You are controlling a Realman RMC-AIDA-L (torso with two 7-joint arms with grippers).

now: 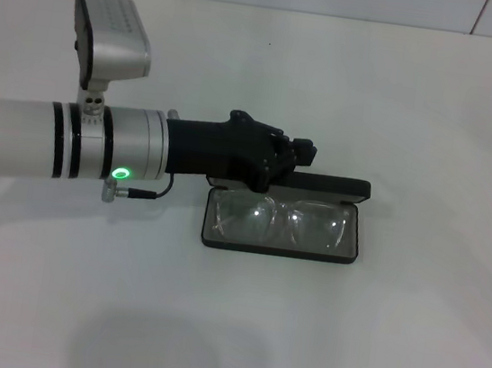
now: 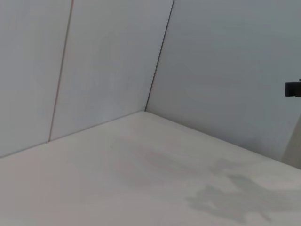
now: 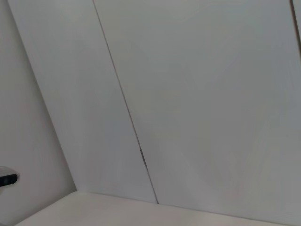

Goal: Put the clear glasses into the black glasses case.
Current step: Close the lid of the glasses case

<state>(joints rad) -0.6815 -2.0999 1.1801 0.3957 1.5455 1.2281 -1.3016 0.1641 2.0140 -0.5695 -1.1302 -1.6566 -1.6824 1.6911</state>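
My left gripper (image 1: pixel 293 158) reaches in from the left of the head view, lying level above the tabletop (image 1: pixel 371 337), its black tip over the back edge of the black glasses case (image 1: pixel 281 228), right where the lid (image 1: pixel 332 186) hinges up. From this angle the fingers merge into one dark mass; the jaws stand nearly closed, but I cannot tell whether on anything.

The case lies open near the middle of the tabletop, its long side running left to right. The clear glasses (image 1: pixel 279 219) rest inside the lower tray, both lenses side by side on the grey lining and filling nearly the full length of the tray. The lid stands behind the tray, seen edge-on as a thin black strip, partly hidden by the gripper at its left end.

Behind the gripper, the silver forearm carries a green light (image 1: pixel 120 173) and a short black cable (image 1: pixel 143 192), with the wrist camera housing (image 1: pixel 111 37) sticking up above it.

My left wrist view shows only wall panels, bare tabletop and a small black object at the right edge. I do not see my right gripper in the head view; its wrist view faces the wall.
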